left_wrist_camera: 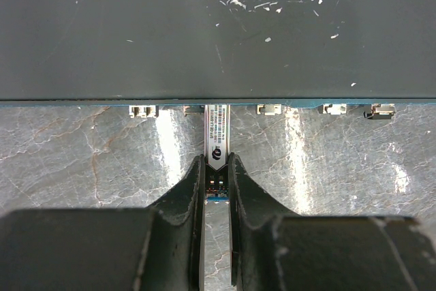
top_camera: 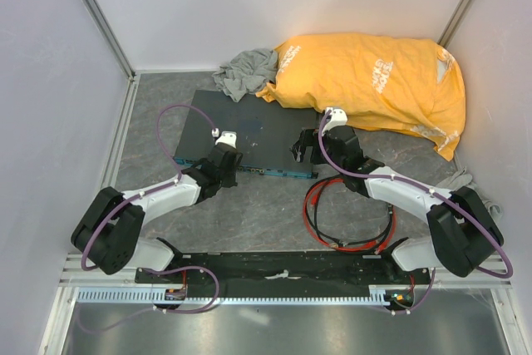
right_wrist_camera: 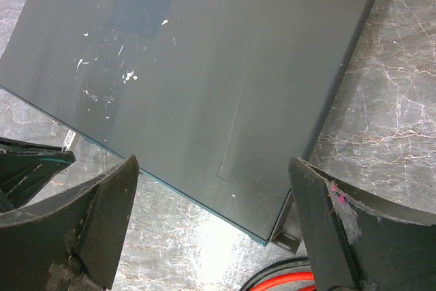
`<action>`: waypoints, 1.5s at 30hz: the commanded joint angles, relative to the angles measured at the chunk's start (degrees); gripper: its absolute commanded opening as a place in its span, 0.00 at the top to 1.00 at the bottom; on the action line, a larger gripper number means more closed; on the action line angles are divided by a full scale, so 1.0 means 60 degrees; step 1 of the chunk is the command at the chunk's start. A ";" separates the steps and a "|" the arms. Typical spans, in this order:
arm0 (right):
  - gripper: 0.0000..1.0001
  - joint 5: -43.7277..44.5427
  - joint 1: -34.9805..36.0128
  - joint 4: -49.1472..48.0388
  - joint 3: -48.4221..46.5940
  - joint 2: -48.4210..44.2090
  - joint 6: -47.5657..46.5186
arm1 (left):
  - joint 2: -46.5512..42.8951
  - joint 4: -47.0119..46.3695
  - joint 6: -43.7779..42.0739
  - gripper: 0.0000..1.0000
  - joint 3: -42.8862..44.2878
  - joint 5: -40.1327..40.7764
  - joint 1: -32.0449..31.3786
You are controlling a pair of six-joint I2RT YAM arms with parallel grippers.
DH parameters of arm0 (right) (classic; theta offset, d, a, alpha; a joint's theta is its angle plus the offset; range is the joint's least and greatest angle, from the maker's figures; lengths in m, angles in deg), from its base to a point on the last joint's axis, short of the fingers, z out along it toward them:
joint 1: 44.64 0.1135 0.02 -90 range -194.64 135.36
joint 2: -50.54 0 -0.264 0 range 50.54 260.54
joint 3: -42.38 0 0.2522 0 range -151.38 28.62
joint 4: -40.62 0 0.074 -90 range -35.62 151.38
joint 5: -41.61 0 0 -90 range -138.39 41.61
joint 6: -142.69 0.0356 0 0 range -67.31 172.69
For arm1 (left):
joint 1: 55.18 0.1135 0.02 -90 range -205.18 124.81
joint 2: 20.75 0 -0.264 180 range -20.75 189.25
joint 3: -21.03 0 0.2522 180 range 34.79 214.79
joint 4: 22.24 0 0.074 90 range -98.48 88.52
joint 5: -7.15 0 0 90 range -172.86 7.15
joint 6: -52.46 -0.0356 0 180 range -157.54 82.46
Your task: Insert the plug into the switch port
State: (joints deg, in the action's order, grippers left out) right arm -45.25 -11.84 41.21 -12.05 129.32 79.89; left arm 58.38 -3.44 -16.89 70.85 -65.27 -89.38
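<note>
Plug (left_wrist_camera: pixel 216 131): slim silver labelled body, pinched between the left gripper (left_wrist_camera: pixel 216 163) fingers; far end touches the box's front edge.
Switch port (left_wrist_camera: pixel 193 109): 1 of a row of sockets along the blue-green edge; the plug tip meets it, depth cannot be told.
Box (top_camera: pixel 249 126): flat, dark grey, scuffed top, lying on the table (top_camera: pixel 266 205).
Right gripper (right_wrist_camera: pixel 214 168): jaws wide apart, holding nothing, hanging over the box's near right corner.
Red cable (top_camera: pixel 316 205): coiled on the table by the right arm; link to the plug not visible.
Behind the box: yellow bag (top_camera: pixel 374 81), grey cloth (top_camera: pixel 245 68).
</note>
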 commanded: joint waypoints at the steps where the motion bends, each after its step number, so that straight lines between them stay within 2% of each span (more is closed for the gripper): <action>1: 0.02 0.0136 0.0042 -0.0266 -0.0049 -0.0108 -0.0095 | 0.0126 -0.0254 -0.0130 0.99 0.0407 -0.0133 0.0059; 23: 0.02 0.0092 0.0042 -0.0281 -0.0049 -0.0050 -0.0051 | 0.0229 0.0303 0.0338 0.98 0.0686 -0.0558 0.0060; 32: 0.02 0.0034 0.0042 -0.0310 -0.0034 -0.0020 -0.0022 | 0.0493 0.0391 0.0485 0.98 0.0715 -0.0353 0.0074; 45: 0.02 0.0019 0.0042 -0.0310 -0.0034 -0.0006 -0.0022 | -0.0005 0.0639 0.0236 0.98 0.0934 -0.0104 0.0220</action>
State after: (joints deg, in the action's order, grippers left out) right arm -45.30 -11.84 41.19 -12.05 129.34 79.91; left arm 60.68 -0.09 -15.67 73.58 -66.91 -88.86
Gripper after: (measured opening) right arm 0.982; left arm 0.182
